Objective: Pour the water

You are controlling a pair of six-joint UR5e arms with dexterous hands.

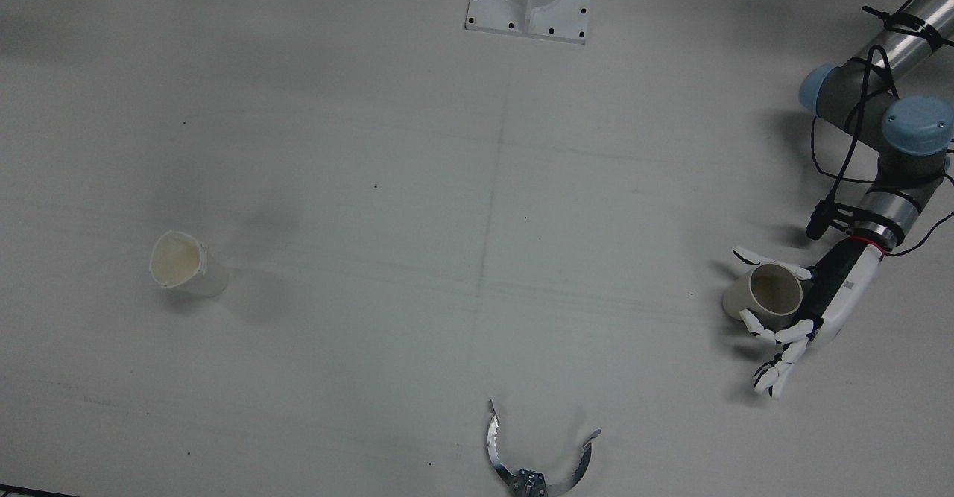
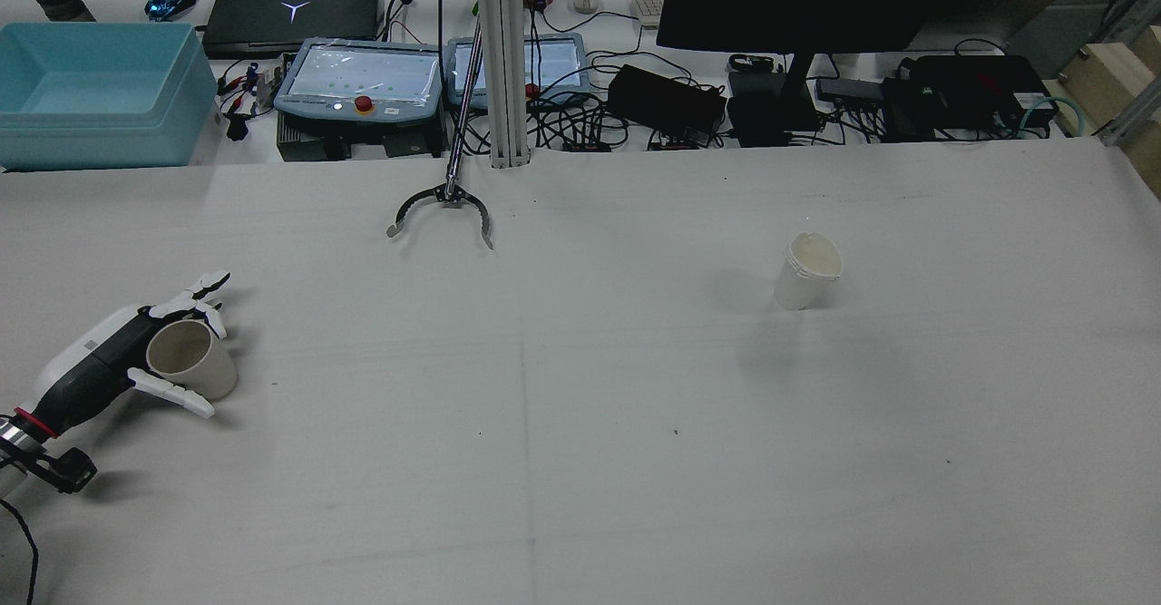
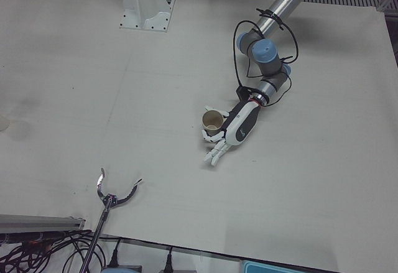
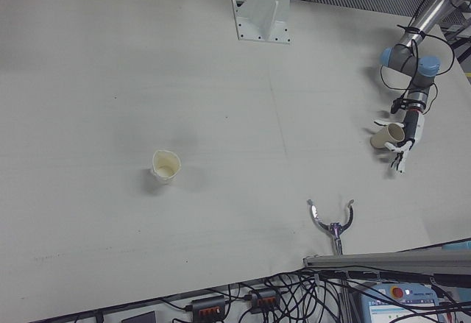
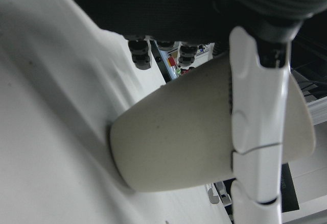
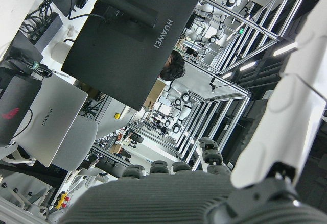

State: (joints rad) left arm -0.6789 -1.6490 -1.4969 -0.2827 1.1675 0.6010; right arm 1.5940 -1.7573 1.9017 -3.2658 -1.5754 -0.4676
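A beige paper cup [image 1: 768, 292] stands well in from the table's edge on the left arm's side, empty as far as I can see. My left hand [image 1: 812, 303] wraps it, thumb on one side and a curled finger on the other, the remaining fingers stretched out. In the left hand view a finger [image 5: 255, 132] lies across the cup [image 5: 194, 132], whose base rests on the table. A white cup [image 1: 182, 262] stands alone on the opposite half, also seen in the rear view [image 2: 807, 269]. My right hand [image 6: 153, 198] shows only in its own view, pointed at the room.
A metal claw grabber [image 1: 533, 467] lies at the operators' edge, on a pole [image 2: 463, 106]. An arm pedestal [image 1: 531, 5] stands at the robot's side. Behind the table are monitors, cables and a blue bin [image 2: 91, 88].
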